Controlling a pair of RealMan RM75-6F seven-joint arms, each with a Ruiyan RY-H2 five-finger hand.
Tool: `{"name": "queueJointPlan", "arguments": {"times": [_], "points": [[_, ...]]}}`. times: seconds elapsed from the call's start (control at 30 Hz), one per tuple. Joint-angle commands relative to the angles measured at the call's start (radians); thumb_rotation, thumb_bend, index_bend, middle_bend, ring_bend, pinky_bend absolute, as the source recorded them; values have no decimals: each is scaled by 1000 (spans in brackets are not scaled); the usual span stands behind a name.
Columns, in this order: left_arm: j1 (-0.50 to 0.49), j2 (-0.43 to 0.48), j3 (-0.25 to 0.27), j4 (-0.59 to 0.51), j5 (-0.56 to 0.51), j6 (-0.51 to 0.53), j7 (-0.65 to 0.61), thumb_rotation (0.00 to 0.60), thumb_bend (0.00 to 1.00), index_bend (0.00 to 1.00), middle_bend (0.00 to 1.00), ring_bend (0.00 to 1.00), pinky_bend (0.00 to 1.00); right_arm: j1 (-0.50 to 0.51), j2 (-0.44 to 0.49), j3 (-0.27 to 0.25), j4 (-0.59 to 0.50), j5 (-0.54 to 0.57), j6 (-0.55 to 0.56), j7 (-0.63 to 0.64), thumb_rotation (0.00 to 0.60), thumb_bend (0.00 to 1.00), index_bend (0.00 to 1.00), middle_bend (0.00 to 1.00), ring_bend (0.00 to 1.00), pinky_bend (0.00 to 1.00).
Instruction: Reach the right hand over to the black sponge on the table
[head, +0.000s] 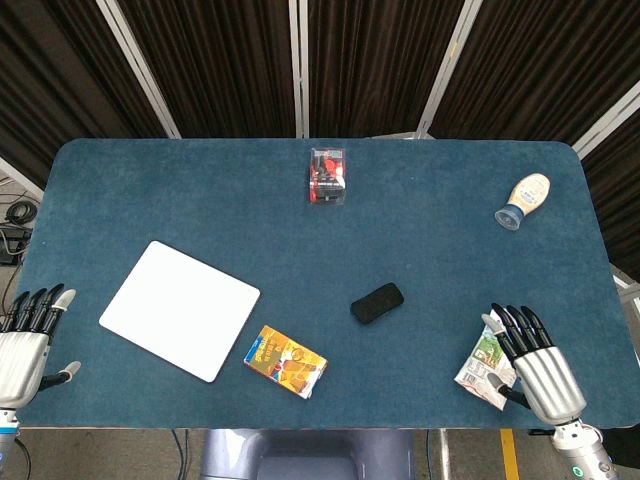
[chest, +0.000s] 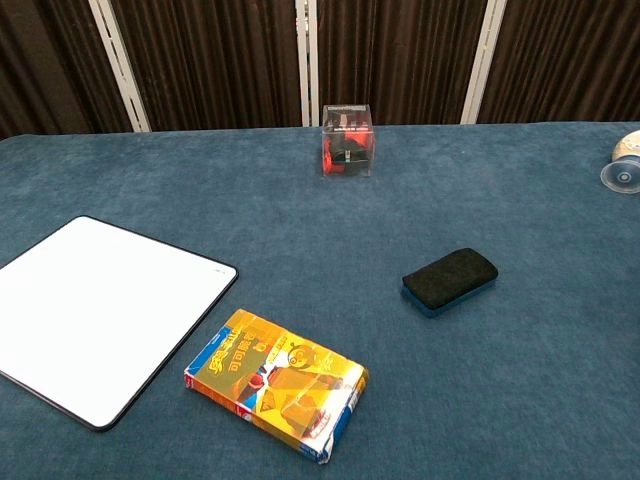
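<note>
The reach looks not yet begun. The right hand (head: 535, 365) sits at the near right edge of the bench (head: 200, 190), palm down, fingers straight and slightly spread, gripping nothing; its fingers lie over a small crumpled printed packet (head: 482, 362), though whether they press on it cannot be told. The chest view shows neither hand.

The black sponge (head: 377, 302) lies flat on the bench, forward of the right hand and off to its left, well apart from it, with bare blue cloth between the two. In the chest view the sponge (chest: 450, 280) shows as a dark rounded pad on a thin blue base, tilted slightly across the bench.

Other things sit clear of that path: a yellow box (head: 286, 361) further left of the sponge, a white board (head: 180, 309) beyond it, a clear case (head: 328, 176) far ahead, and a cream bottle (head: 524, 199) lying straight ahead of the right hand.

The left hand (head: 25, 340) rests at the far left edge, fingers extended and holding nothing.

The next move, as I judge it, calls for lifting the right hand off the packet and carrying it diagonally forward and leftward until it is over the sponge.
</note>
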Motion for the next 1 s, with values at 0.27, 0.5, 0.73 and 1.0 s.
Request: {"name": "queueJointPlan", "arguments": {"times": [0.27,0.5,0.73,1.0], "points": [[0,0,-1,-1,0,0,1,600,55,0,0,0,0,2,1,-1,0,0,-5,3,600,135,0,0,0,0],[-1,1,-2,-1,-1,0,-2,600,56,0,0,0,0,6,1,-4,-6,0,-16,7,600,135,0,0,0,0],[5,8,-4,-7,2,12,-14,600,56,0,0,0,0,41,-1,3,-49,13,-72,45,600,133,0,133,138,227],[4,13,-8,-6,-5,11,-27,600,56,0,0,0,0,90,-20,45,-105,53,-144,-18,600,177,0,550,537,426]]}}
